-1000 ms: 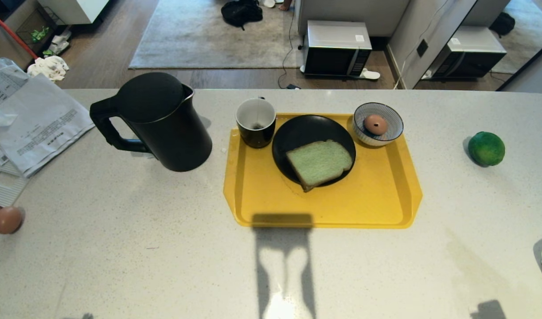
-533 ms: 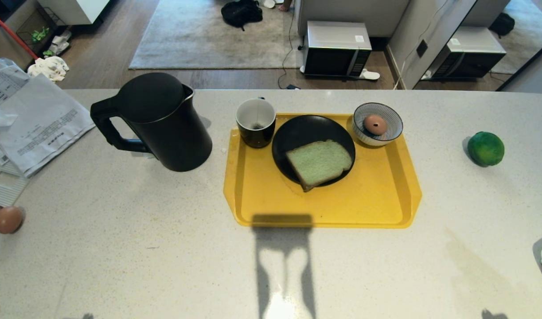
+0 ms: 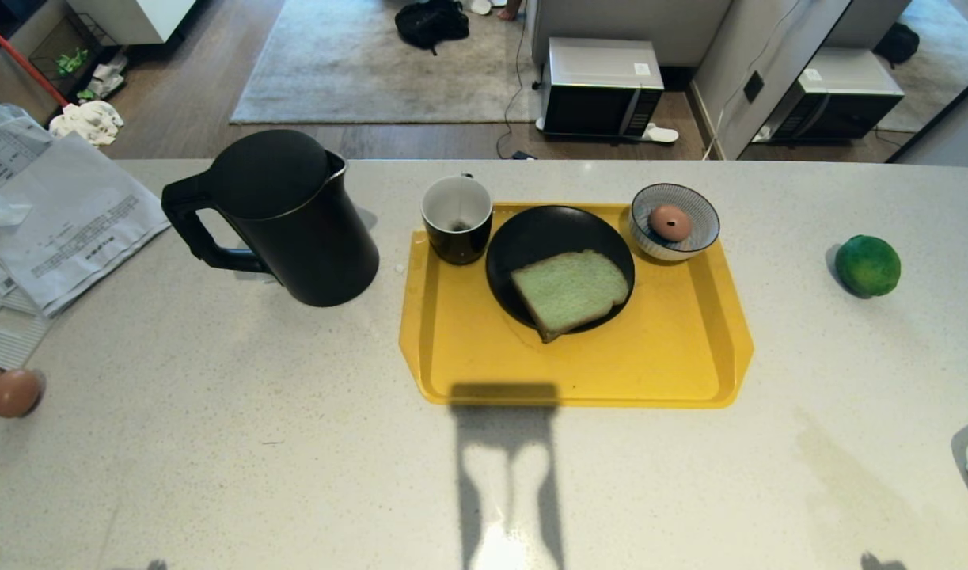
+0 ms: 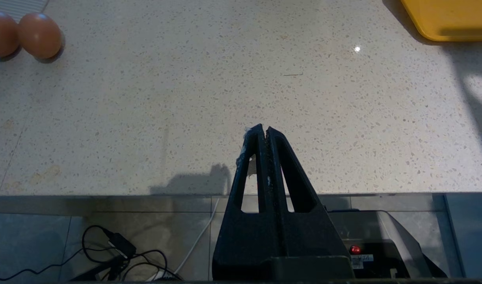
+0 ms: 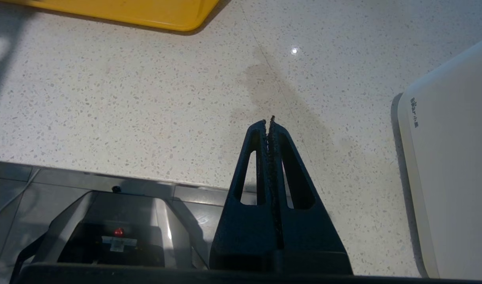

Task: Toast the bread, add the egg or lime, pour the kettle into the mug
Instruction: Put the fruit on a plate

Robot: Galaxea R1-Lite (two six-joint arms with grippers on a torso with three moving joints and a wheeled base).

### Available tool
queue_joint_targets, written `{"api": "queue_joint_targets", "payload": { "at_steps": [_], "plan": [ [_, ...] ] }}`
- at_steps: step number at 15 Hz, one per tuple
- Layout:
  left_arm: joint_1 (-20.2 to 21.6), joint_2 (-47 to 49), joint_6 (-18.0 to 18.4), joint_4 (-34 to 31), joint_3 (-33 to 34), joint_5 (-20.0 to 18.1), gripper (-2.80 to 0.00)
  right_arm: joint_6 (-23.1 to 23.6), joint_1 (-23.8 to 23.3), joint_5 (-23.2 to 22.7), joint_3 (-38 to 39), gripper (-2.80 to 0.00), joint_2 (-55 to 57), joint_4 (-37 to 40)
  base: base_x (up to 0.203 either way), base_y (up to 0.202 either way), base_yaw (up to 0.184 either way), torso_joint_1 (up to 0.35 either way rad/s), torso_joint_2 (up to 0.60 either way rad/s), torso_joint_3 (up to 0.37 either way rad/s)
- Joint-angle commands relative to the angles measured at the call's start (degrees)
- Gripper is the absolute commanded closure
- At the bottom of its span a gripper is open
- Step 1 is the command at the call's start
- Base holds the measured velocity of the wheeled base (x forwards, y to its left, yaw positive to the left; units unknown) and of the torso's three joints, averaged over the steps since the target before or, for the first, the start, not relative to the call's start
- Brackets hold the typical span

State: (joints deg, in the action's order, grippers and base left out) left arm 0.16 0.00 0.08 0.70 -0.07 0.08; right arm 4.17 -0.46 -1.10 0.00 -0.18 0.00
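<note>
The left gripper (image 4: pixel 265 129) is formed of two matte black, tapering fingers, each pierced by a long triangular slot. The right gripper (image 5: pixel 269 123) is built alike, its inner edges roughened. Below each, a dark base with a small red light, possibly an indicator, is seen.

matt black kettle (image 3: pixel 286 218), speckled stone counter (image 3: pixel 214 443)
</note>
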Motion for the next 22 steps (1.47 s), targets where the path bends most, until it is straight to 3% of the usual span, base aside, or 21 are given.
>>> {"api": "queue_joint_targets", "payload": {
  "at_steps": [1,22],
  "plan": [
    [0.0,0.0,0.0,0.0,0.0,0.1,0.0,0.0,0.0,0.0,0.0,0.0,0.2,0.0,0.0,0.0,0.0,0.0,0.0,0.0],
    [0.0,0.0,0.2,0.1,0.0,0.1,0.0,-0.1,0.0,0.1,0.0,0.0,0.2,0.0,0.0,0.0,0.0,0.0,0.0,0.0]
  ]
}}
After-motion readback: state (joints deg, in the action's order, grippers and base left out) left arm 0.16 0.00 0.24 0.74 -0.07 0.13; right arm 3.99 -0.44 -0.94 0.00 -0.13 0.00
